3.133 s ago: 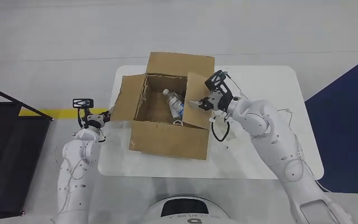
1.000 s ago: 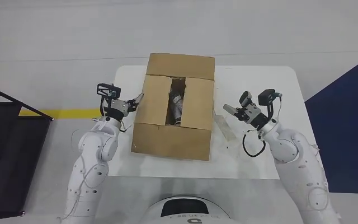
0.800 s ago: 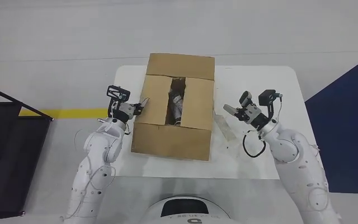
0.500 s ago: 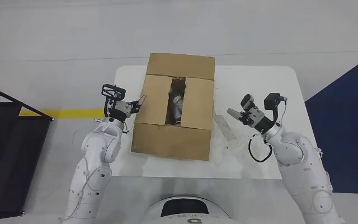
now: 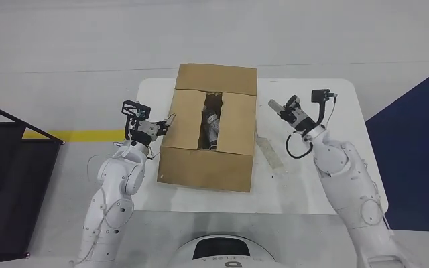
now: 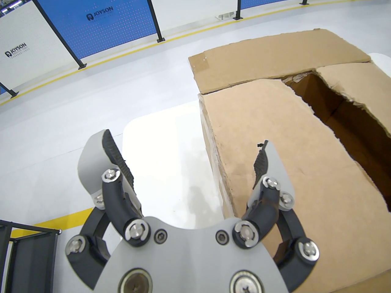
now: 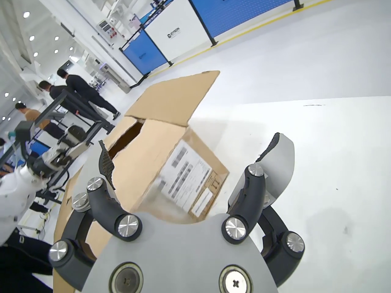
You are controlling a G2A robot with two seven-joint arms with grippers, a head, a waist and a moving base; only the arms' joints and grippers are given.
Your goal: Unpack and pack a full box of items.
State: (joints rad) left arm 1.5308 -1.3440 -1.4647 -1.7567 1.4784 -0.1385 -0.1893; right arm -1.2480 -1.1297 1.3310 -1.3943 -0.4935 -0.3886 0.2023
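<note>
The brown cardboard box (image 5: 181,161) stands mid-table with its two side flaps folded in. A narrow gap between them shows a clear bottle (image 5: 212,124) inside. The far flap (image 5: 216,78) still lies back. My left gripper (image 5: 165,123) hovers open at the box's left edge, just over the left flap (image 6: 290,141), with nothing between its fingers (image 6: 105,137). My right gripper (image 5: 276,108) is open and empty above the table, to the right of the box and clear of it. Its own view looks at the box's labelled side (image 7: 189,178).
The white table (image 5: 315,181) has bare room right of the box. A clear plastic strip (image 5: 268,153) lies by the box's right side. A black rack (image 5: 20,181) stands on the floor to the left.
Both side flaps, open 3 seconds ago, are folded over the box. In the last half second the right gripper swung from the table's near right toward the far side; the left barely moved.
</note>
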